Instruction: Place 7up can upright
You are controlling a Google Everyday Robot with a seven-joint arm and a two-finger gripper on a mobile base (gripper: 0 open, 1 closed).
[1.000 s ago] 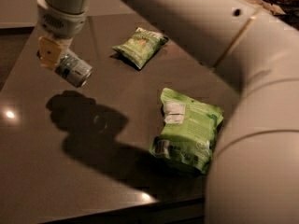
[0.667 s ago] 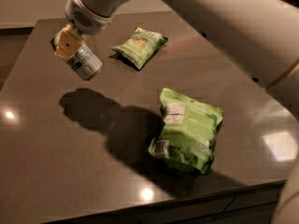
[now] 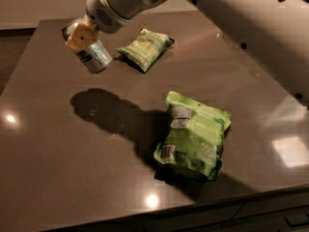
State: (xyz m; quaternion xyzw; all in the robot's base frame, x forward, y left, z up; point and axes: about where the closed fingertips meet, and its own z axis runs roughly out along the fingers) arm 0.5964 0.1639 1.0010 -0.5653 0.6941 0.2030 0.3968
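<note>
The 7up can [image 3: 95,57], silver with faint green marks, hangs tilted in the air above the dark table [image 3: 58,168] at the upper left. My gripper [image 3: 79,35] is shut on the can's upper end; a yellowish finger pad [image 3: 80,36] shows against it. The white arm reaches in from the upper right. The can's shadow lies on the table below and to the right of it.
A small green snack bag [image 3: 145,46] lies just right of the can. A larger green snack bag [image 3: 194,135] lies near the table's front right. The table's front edge runs along the bottom of the view, the left edge close to the can.
The arm has swung to the right and farther back, carrying the can with it. The can stays tilted in the grip. Both bags have not moved.
</note>
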